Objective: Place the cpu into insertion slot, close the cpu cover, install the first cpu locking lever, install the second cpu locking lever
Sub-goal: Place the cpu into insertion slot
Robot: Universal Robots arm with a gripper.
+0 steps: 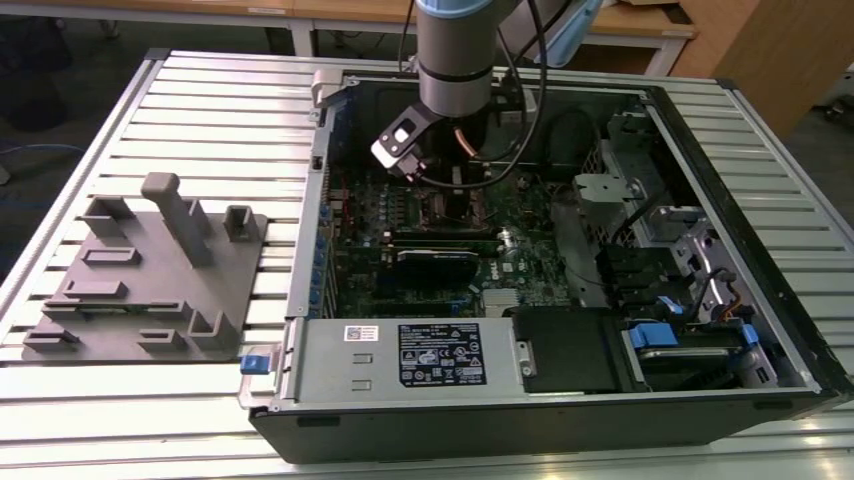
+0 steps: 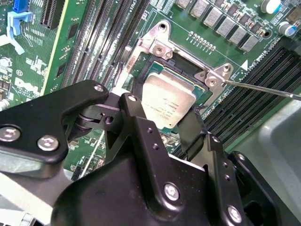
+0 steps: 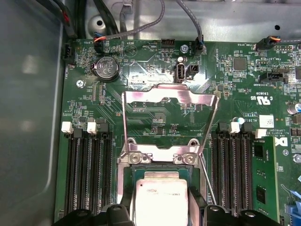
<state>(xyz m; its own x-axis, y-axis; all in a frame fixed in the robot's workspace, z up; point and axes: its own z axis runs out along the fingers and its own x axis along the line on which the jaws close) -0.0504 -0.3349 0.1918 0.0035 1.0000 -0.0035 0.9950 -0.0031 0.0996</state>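
**Silver, green and black being shown inside the case**

The cpu is being shown in dull silver-grey with fine dark print, and the gripper in matt black dotted with bright silver screws. The cpu cover is being seen as shiny silver against the deep green circuit board, which is being patterned by pale traces and white lettering. Black memory slots are being tipped by white clips. In the exterior view a grey fixture plate is being set off against the pale ribbed table, and a blue tab against the black case.
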